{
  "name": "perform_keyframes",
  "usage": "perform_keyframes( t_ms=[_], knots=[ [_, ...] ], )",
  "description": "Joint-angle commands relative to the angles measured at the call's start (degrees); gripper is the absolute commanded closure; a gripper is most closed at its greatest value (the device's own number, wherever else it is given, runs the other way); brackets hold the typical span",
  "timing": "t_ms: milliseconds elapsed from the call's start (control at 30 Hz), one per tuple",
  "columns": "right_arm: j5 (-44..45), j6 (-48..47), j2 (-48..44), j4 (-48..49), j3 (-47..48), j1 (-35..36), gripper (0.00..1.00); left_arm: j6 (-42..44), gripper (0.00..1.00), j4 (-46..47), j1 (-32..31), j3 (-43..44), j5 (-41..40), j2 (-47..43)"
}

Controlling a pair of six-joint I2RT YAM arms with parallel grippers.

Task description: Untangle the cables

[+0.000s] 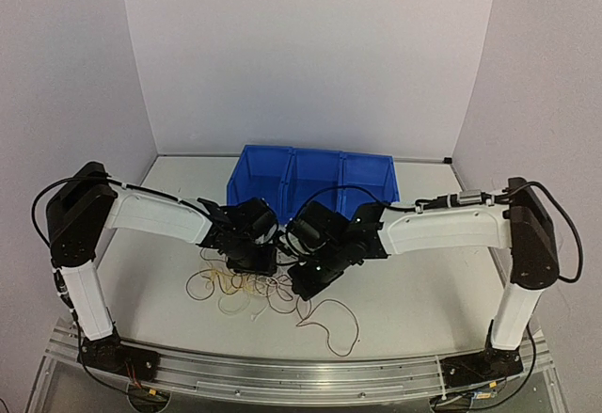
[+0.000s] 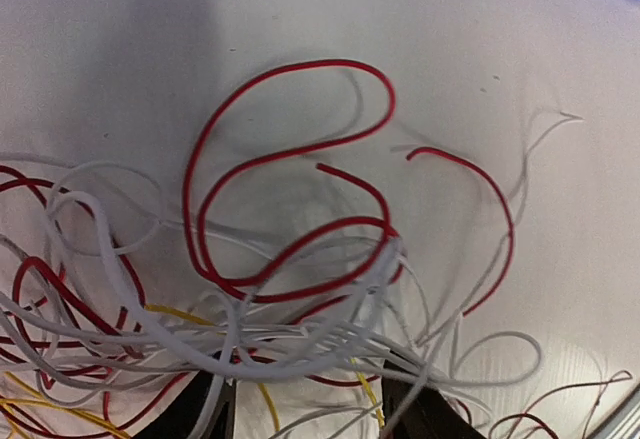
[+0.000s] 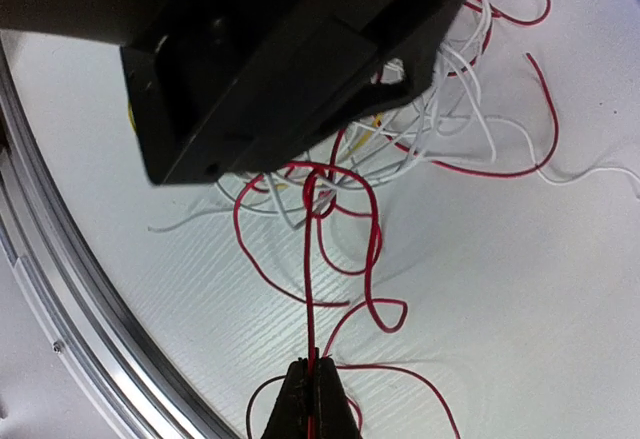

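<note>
The cables (image 1: pixel 246 286) lie in a tangle of thin white, yellow and red wires on the table between both arms. My left gripper (image 1: pixel 256 261) is low over the tangle. In the left wrist view it (image 2: pixel 305 411) is open, with a bundle of white wires (image 2: pixel 300 351), a yellow wire (image 2: pixel 268 401) and red loops (image 2: pixel 290 149) crossing between its fingers (image 2: pixel 190 411). My right gripper (image 1: pixel 306 286) is just right of the tangle. In the right wrist view it (image 3: pixel 312 384) is shut on one red wire (image 3: pixel 308 259), which runs taut up into the tangle.
A blue three-compartment bin (image 1: pixel 315 178) stands behind the grippers. A loose dark red loop (image 1: pixel 340 326) trails toward the near edge. A metal rail (image 1: pixel 301 380) runs along the table's front, also in the right wrist view (image 3: pixel 60 289). The left gripper's black body (image 3: pixel 280 49) hangs close above.
</note>
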Motion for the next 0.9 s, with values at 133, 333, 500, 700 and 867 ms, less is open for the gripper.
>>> perform_keyframes(
  t_ms=[133,333,500,700,867],
  knots=[
    [29.88,0.57,-13.83,-10.92,-4.87,-0.07,1.00,-6.10,0.57,-12.19,0.02,6.10,-13.07,5.44],
    [48.78,2.17,-20.15,-21.45,-6.65,-5.52,1.00,-8.17,0.73,-12.77,1.44,4.80,-14.27,5.21],
    [52.92,2.66,-25.90,-22.15,-9.20,-13.41,1.00,-9.52,0.85,-12.23,2.61,1.51,-14.40,3.81],
    [59.91,-1.40,-31.01,-22.52,-9.95,-20.62,1.00,-11.35,1.00,-12.50,4.48,-1.90,-15.22,3.38],
    [61.97,-4.32,-35.77,-22.66,-11.08,-28.82,1.00,-13.47,1.00,-12.79,6.45,-4.81,-15.82,3.01]
  ],
)
